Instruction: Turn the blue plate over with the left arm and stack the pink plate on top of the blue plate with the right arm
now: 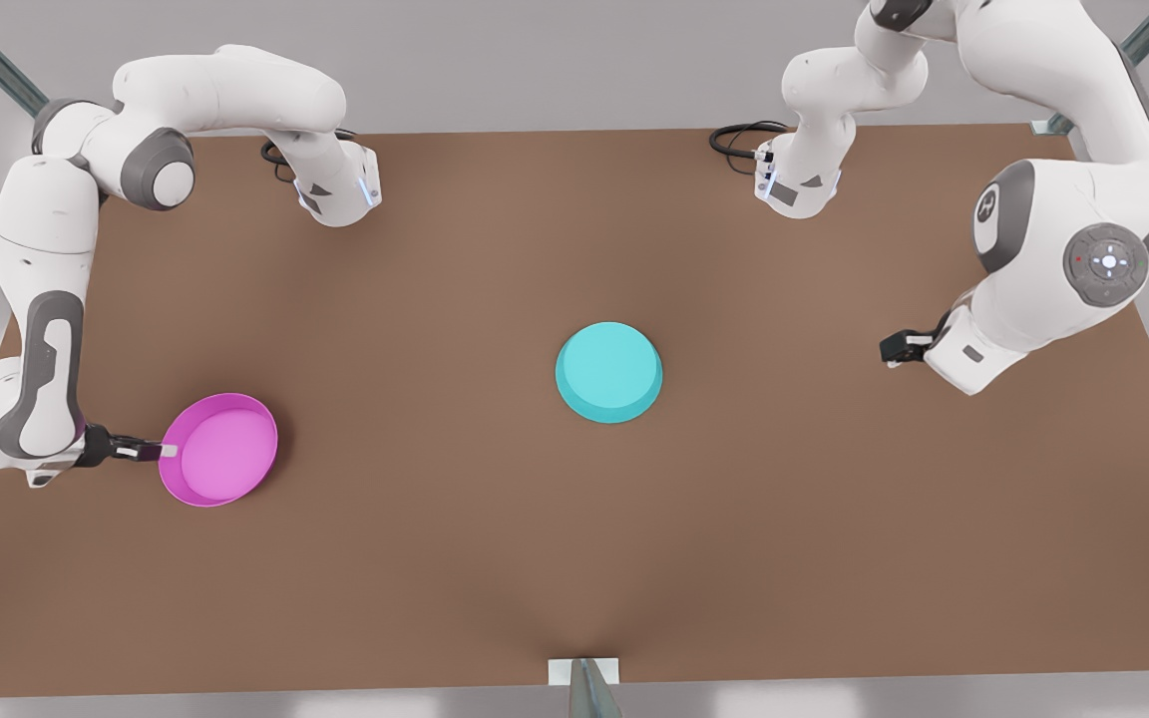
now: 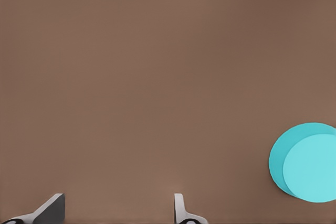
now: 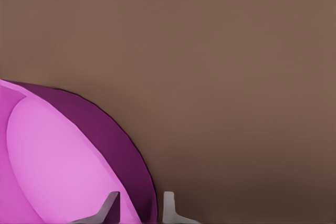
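On the brown table (image 1: 574,558), near the middle, the blue plate (image 1: 608,372) is lying upside down, flat underside facing up, so the flip is looking done. Left gripper (image 1: 892,348) is hanging off at the front view's right, well apart from that plate, fingers spread wide with nothing between them; in the left wrist view its fingertips (image 2: 180,209) are framing bare table, with the blue plate (image 2: 304,162) off to one side. Left arm is waiting.

Right gripper (image 1: 164,451) is sitting at the near rim of the pink plate (image 1: 219,450), on the front view's left. Right wrist view is showing one fingertip (image 3: 111,206) inside the pink plate (image 3: 63,156) and the other outside, the rim wall between them, jaws narrow. The pads are pressing the rim; it is looking like a closed grip. Pink plate is off the table, upright, seemingly tilted a bit.

Remaining, judging from this: carrying the pink plate across to the blue one, setting it on top. Stacking is not started yet; plates are well apart.
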### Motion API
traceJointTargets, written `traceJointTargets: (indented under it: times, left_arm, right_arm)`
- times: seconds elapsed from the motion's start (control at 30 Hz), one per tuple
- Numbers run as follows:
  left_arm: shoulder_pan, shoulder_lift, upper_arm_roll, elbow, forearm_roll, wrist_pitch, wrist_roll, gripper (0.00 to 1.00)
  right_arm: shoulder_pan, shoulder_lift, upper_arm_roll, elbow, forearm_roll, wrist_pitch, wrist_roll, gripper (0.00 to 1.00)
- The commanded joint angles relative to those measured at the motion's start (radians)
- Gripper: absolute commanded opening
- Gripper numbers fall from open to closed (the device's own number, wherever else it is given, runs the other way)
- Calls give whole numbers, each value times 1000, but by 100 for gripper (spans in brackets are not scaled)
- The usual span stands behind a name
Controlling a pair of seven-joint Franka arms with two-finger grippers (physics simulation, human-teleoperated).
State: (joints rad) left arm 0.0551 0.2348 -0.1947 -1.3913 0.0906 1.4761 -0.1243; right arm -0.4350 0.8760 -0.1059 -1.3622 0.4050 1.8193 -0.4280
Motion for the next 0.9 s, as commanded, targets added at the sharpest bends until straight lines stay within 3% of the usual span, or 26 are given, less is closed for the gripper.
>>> traceJointTargets:
  times: [0.0,0.27,0.37,0.87]
  left_arm:
    - [0,0,0,0,0,0,0,100]
    - [-1,8,0,0,0,1,0,100]
    - [0,12,0,0,0,3,0,100]
    - [-1,14,0,0,1,1,-12,100]
  right_arm:
    - [1,0,0,0,0,0,0,36]
    - [-1,12,0,0,2,0,0,36]
    - [1,12,0,0,-3,2,-3,23]
    - [5,1,0,-2,3,5,-40,21]
